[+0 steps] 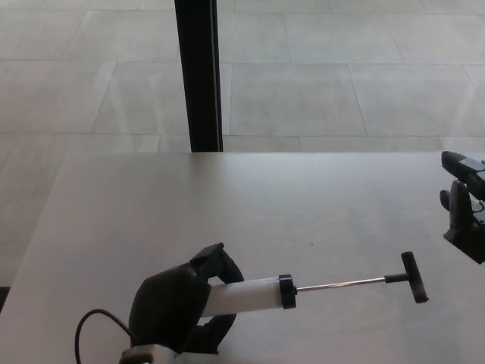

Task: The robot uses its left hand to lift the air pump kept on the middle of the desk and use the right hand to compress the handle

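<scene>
The left robot hand is wrapped around the white barrel of the air pump, its fingers curled over the top, and the pump is tilted slightly so its far end rises toward the robot's right. From that hand the thin rod runs out to the black T-handle, fully extended above the pale desk. The right robot hand hangs just beyond the handle at the frame's edge, apart from it, fingers spread and holding nothing.
</scene>
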